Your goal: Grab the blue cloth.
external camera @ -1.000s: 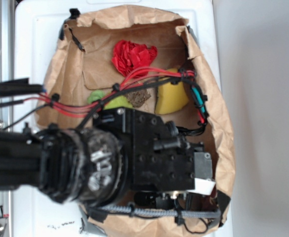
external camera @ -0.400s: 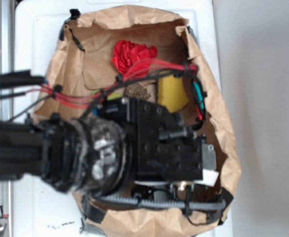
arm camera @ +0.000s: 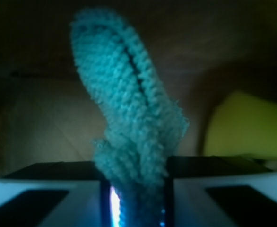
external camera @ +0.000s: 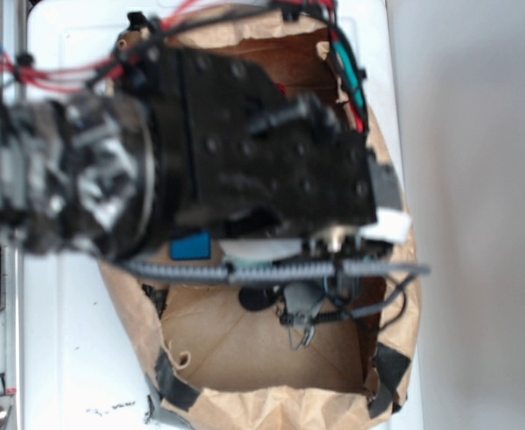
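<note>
- While we look through the wrist camera, our pincer (arm camera: 137,198) is clenched on the blue cloth (arm camera: 129,109), its 2 fingers (arm camera: 44,189) pressing the cloth's lower end from either side.
- From that pinch the fuzzy cloth stands up and away from the pincer in a tall fold, hanging free of the dark brown surface behind it.
- Beyond the pincer's right finger we see a yellow shape (arm camera: 247,125), blurred.
- From the exterior camera, our arm (external camera: 245,152) is over the paper bag (external camera: 271,358) on the white worktop (external camera: 74,358); a blue block (external camera: 191,246) shows at its lower edge.
</note>
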Robot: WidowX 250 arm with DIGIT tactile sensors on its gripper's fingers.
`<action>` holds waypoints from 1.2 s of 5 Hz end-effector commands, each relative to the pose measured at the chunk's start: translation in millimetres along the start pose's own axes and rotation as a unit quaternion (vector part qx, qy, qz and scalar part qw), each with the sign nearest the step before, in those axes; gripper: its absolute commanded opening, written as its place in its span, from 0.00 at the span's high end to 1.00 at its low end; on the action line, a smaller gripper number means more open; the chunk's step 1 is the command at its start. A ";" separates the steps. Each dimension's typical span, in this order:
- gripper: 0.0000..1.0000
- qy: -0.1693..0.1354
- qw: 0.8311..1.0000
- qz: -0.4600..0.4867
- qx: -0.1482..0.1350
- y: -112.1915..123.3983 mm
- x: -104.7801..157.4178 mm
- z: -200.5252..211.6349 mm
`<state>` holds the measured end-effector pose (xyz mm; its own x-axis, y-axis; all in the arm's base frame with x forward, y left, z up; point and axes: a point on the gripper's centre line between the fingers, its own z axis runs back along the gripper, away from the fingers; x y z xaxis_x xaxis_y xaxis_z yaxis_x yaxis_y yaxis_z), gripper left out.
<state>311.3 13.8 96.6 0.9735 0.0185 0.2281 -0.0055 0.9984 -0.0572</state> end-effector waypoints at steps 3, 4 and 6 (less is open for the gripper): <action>1.00 0.012 0.999 0.045 0.015 14.8 -5.7 104.0; 1.00 0.009 0.999 0.041 0.015 14.1 -12.4 109.8; 1.00 -0.013 0.999 0.041 0.010 12.3 -14.6 109.6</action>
